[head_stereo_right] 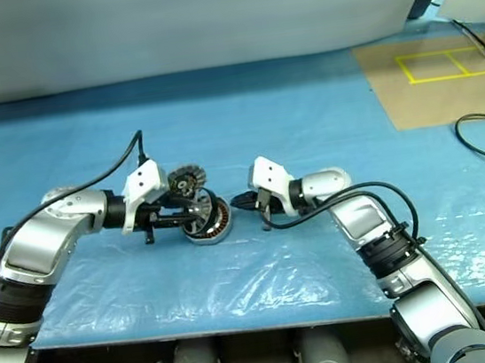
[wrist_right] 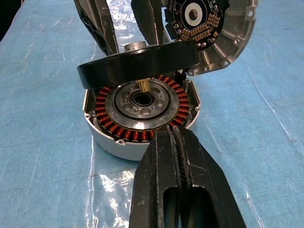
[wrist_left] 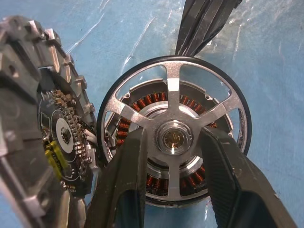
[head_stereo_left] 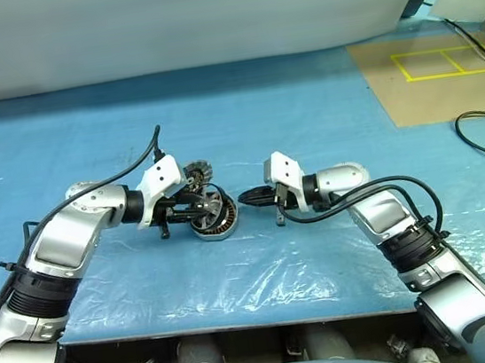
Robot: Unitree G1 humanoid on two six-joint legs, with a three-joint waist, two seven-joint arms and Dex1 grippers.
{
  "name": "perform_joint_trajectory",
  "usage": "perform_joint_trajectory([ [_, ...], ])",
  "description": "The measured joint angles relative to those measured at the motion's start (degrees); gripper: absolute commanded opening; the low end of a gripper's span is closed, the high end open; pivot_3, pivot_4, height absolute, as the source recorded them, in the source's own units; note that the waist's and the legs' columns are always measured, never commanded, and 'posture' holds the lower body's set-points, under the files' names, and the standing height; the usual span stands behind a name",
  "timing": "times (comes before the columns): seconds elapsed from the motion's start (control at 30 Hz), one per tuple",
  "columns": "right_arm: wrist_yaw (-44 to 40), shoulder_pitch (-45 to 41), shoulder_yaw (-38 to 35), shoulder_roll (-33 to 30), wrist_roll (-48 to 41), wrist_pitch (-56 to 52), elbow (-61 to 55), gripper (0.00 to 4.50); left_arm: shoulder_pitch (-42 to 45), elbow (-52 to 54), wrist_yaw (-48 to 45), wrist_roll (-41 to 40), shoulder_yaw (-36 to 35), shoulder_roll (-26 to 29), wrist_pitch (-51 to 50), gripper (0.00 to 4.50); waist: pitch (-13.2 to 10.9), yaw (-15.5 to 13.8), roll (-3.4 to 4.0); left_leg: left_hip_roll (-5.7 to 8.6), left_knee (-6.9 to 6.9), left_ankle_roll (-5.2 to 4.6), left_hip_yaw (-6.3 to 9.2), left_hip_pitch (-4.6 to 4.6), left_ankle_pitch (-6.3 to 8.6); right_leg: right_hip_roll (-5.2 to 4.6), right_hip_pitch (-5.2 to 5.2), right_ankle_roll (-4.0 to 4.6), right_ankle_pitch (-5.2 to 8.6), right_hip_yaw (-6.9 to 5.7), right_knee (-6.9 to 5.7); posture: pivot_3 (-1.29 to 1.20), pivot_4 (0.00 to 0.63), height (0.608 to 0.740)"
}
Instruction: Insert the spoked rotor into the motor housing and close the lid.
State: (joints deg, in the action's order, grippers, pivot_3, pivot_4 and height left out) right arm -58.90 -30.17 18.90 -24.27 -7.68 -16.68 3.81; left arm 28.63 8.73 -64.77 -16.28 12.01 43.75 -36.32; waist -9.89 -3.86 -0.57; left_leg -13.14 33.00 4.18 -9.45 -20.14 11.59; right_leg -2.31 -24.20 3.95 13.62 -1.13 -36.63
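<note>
The dark-rimmed, silver-spoked rotor ring (wrist_right: 137, 61) is grasped at its hub by the left gripper (wrist_left: 173, 156) and is held tilted just above the short silver motor housing (wrist_right: 142, 114) with its copper windings, which rests on the blue plastic sheet (head_stereo_left: 306, 119). The round grey lid (wrist_right: 218, 28) is stood open at the housing's rim. The right gripper (wrist_right: 178, 142) is clenched on nothing, with its tip at the housing's near edge. The rotor should be levelled and its brass shaft centred over the hub bore before being lowered; the housing should be steadied.
</note>
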Motion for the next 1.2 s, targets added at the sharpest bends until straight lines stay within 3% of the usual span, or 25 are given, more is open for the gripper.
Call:
perform_joint_trajectory([
  [0.7, 0.11, -0.26, 0.36, 0.45, 0.79, 0.26, 0.96, 0.00, -0.01, 1.24, 0.03, 0.96, 1.31, 1.32, -0.93, 1.31, 0.00, 0.02, 0.00, 0.01, -0.01, 0.00, 0.00, 0.00, 0.00, -0.01, 0.00, 0.00, 0.00, 0.00, 0.02, 0.00, 0.150, 0.740],
  [1.0, 0.27, -0.36, 0.35, 0.83, 0.82, 0.48, 1.39, 0.00, 0.46, 1.16, 0.81, 0.69, 1.34, 0.64, -1.34, 4.30, 0.00, -0.02, 0.01, 0.02, -0.01, 0.00, 0.01, 0.00, 0.00, -0.01, 0.00, 0.00, 0.00, 0.00, 0.03, 0.00, 0.150, 0.740],
  [1.03, 0.27, -0.37, 0.35, 0.94, 0.82, 0.50, 1.41, 0.00, 0.64, 1.16, 1.26, 0.44, 1.11, 0.34, -1.59, 4.48, 0.00, -0.02, 0.01, 0.02, -0.01, 0.00, 0.01, -0.01, 0.00, -0.01, 0.00, 0.01, 0.00, 0.00, 0.03, 0.00, 0.150, 0.740],
  [1.2, 0.39, -0.39, 0.34, 1.12, 0.91, 0.77, 1.67, 0.00, 0.90, 1.21, 3.50, -2.62, -2.80, -2.15, -2.32, 4.48, 0.00, -0.02, 0.01, 0.02, -0.01, 0.00, 0.02, -0.03, 0.00, -0.01, 0.00, 0.00, 0.00, 0.00, 0.04, 0.00, 0.150, 0.740],
])
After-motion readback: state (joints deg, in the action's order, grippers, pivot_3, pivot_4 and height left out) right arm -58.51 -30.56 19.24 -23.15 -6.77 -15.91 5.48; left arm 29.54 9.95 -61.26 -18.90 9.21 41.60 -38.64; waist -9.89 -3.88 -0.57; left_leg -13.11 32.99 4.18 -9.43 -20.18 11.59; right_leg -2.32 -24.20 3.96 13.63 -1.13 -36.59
